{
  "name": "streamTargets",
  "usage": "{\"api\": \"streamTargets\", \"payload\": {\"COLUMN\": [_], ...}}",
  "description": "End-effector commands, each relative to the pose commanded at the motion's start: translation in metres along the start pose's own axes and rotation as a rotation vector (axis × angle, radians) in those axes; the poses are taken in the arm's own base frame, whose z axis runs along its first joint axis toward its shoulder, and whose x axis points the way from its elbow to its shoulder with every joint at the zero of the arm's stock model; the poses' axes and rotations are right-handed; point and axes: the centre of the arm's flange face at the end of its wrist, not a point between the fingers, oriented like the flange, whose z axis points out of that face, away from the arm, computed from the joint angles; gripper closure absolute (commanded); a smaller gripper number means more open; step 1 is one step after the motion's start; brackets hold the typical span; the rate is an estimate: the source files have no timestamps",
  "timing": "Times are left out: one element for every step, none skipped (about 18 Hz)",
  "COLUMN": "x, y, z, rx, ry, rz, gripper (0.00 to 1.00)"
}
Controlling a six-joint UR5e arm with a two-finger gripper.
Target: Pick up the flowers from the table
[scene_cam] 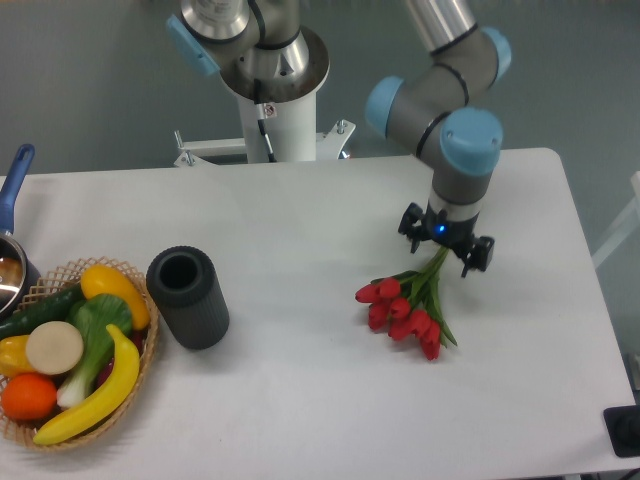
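Observation:
The flowers [405,312] are a small bunch of red tulip buds with green stems. They lie right of centre on the white table [300,400], buds toward the front left and stems running up to the back right. My gripper [446,248] points straight down over the stem ends, and the stems vanish under it. The gripper's fingers are spread open above the stems, and the bunch rests on the table.
A dark grey ribbed cylinder cup [187,296] stands left of centre. A wicker basket [140,365] with a banana, an orange and vegetables sits at the front left. A pot with a blue handle [15,190] is at the left edge. The robot base [272,110] is at the back.

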Motion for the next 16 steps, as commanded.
{"api": "streamTargets", "payload": {"x": [-0.001,-0.001,-0.002,-0.003,-0.003,-0.002,-0.003,-0.003,-0.003,-0.003,-0.003,-0.004,-0.004,-0.004,-0.003,-0.001], "y": [0.0,0.0,-0.002,-0.005,-0.01,-0.013,-0.014,-0.014,-0.013,-0.013,-0.014,-0.014,-0.014,-0.013,-0.013,-0.011], "z": [0.003,0.006,0.009,0.012,0.014,0.015,0.018,0.019,0.019,0.019,0.017,0.015,0.012,0.011,0.006,-0.002], "rx": [-0.001,-0.002,-0.003,-0.004,-0.004,-0.004,-0.005,-0.01,-0.011,-0.011,-0.009,-0.008,-0.003,-0.001,-0.001,0.002], "ry": [0.003,0.007,0.012,0.015,0.015,0.017,0.022,0.02,0.02,0.02,0.017,0.014,0.013,0.012,0.005,-0.003], "rz": [-0.002,-0.006,-0.008,-0.011,-0.016,-0.022,-0.025,-0.024,-0.022,-0.024,-0.027,-0.025,-0.026,-0.029,-0.037,-0.05], "gripper": [0.0,0.0,0.0,0.0,0.01,0.07,0.18,0.3,0.39,0.49,0.61,0.78,0.98,1.0,1.0,1.0]}}
